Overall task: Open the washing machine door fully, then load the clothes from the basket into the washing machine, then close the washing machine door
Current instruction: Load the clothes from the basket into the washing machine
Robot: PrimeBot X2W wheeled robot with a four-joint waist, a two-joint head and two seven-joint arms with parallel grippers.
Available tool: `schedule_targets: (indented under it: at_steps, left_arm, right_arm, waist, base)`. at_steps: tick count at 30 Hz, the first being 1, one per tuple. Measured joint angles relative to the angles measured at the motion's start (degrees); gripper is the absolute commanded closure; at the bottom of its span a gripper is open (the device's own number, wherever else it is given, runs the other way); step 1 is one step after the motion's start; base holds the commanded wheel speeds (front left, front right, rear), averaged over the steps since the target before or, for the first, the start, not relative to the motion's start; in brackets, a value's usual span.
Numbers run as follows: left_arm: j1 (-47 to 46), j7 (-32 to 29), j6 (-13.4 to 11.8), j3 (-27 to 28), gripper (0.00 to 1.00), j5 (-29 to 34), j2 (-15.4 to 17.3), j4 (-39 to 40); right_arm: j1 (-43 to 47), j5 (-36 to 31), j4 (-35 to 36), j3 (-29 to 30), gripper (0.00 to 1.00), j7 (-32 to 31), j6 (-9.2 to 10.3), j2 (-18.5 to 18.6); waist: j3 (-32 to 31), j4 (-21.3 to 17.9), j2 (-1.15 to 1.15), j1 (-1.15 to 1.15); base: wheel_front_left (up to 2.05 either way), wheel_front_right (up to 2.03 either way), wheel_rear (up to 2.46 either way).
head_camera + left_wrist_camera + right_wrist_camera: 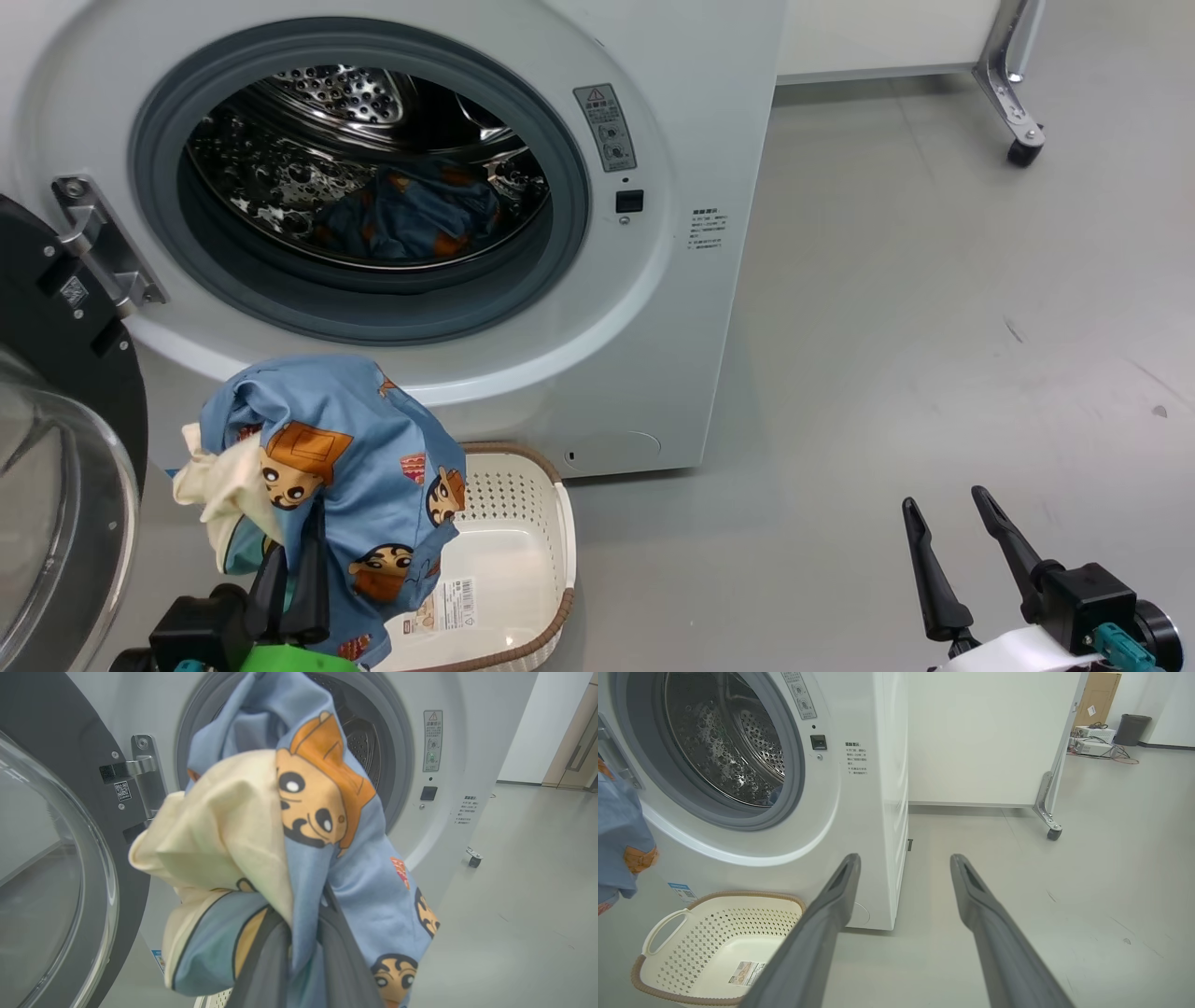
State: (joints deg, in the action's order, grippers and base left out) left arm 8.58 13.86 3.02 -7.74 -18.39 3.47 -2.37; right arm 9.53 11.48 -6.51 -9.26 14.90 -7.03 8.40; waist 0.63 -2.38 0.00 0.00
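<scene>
The clothes (345, 448) are gripped by the left gripper (294, 569) above the basket (523, 523), near left; the right gripper (943, 498) is held spread, near right.

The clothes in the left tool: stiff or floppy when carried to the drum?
Probably floppy: the clothes drape in folds over the left tool. Likely light, as a narrow pinch holds the whole bunch. The loose cream piece may snag on the grey gasket.
</scene>
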Motion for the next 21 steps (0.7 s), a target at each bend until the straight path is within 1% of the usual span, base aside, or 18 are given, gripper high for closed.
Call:
schedule_targets:
  at_steps: [4, 7, 11, 13, 21]
  left_arm:
    - [-0.84, -0.76, -0.04, 0.22, 1.00, 0.25, 0.76, 0.34]
    - [-3.67, -1.29, -0.11, 0.68, 1.00, 0.30, 1.24, 0.54]
    - [-7.25, -2.05, -0.88, 2.60, 1.00, 0.13, 1.55, 0.51]
    - [-8.83, -2.71, -1.47, 3.60, 1.00, 0.13, 2.18, 0.14]
    - [-15.14, -4.82, -2.41, 7.60, 1.00, -0.75, 5.17, -2.97]
  right_arm:
    - [-0.87, 0.00, 0.15, -0.16, 0.00, 0.00, 0.00, -0.85]
    - [-2.36, 0.00, 0.51, -0.67, 0.00, 0.00, 0.00, -1.33]
    - [-3.50, 0.00, 0.56, -1.36, 0.00, 0.00, 0.00, -1.90]
    - [-4.09, 0.00, 0.55, -2.02, 0.00, 0.00, 0.00, -2.34]
    - [-6.95, 0.01, 0.58, -4.08, 0.00, 0.00, 0.00, -3.30]
  waist:
    - [1.18, -1.54, 0.00, 0.00]
    - [2.57, -3.35, 0.00, 0.00]
    - [4.07, -5.45, 0.00, 0.00]
    - [4.83, -6.58, 0.00, 0.00]
    - [7.85, -11.67, 0.00, 0.00]
  base:
    - [0.00, 0.00, 0.00]
    - [0.00, 0.00, 0.00]
    - [0.00, 0.00, 0.00]
    - [0.00, 0.00, 0.00]
    - [0.00, 0.00, 0.00]
